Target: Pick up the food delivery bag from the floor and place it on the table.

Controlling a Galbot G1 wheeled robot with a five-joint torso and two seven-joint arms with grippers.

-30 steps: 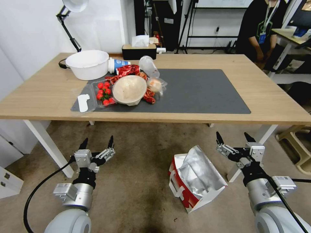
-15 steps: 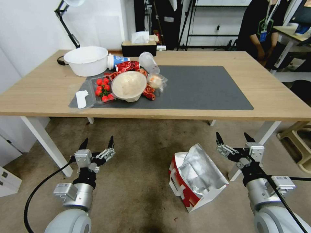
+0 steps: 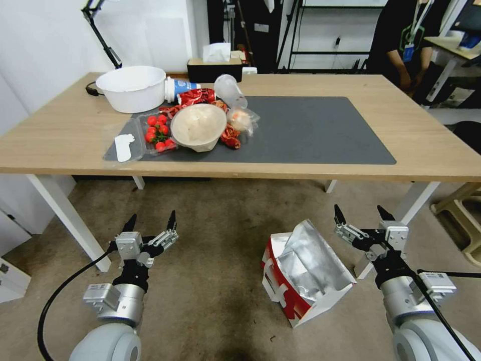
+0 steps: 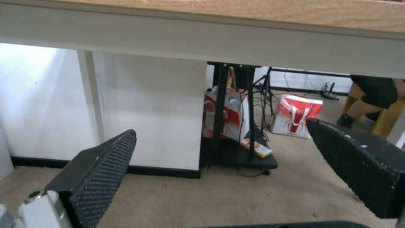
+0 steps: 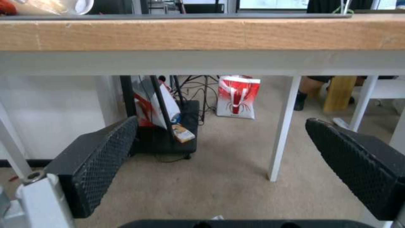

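Red-and-white paper with a silver foil lining marks the food delivery bag, which stands upright on the floor, in front of the near edge of the worktop and towards its right end. Its mouth gapes open with the foil crumpled inside, and the white strap handles hang on the side facing the robot. The right hand hovers just beside the bag, on its right and a little beyond it, fingers spread wide and holding nothing. The left hand hangs well apart from the bag on its left, also spread wide and empty; from its wrist camera the two black ribbed fingers frame carpet and the worktop's underside. On the worktop, left of the bag's position, a white tub, a bowl and a tray of cherry tomatoes crowd one end of the dark mat, whose right half lies bare. The step in hand looks like the approach, with no grasp begun. The next move probably calls for the right hand to descend onto a strap or the bag's rim, since the thin foil-lined wall could crumple or slip under a careless pinch.
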